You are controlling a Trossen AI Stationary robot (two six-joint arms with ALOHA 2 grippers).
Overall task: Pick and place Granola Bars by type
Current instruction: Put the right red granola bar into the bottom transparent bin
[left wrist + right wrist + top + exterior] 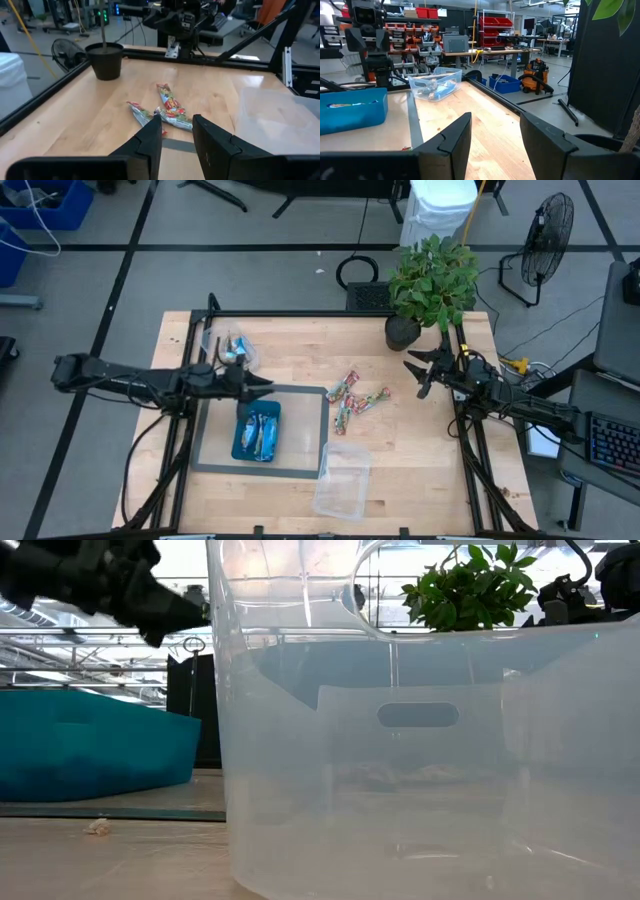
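Several red-green multicoloured bars [356,401] lie loose on the wood near the table's middle; in the left wrist view the same bars [165,111] show just beyond my fingers. Blue bars [258,432] lie in a teal tray [240,442]. Blue and silver-white bars [233,349] sit in a clear tub [222,340] at the far left. My left gripper [268,386] is open, hovering left of the multicoloured bars and above the tray's far side. My right gripper [413,376] is open, hovering right of those bars near the plant.
A grey-edged mat [305,395] lies under the teal tray. A second clear tub [342,480] stands at the near edge and fills the low view [400,760]. A potted plant [430,280] stands at the far right corner. Bare wood lies between the bars and the right edge.
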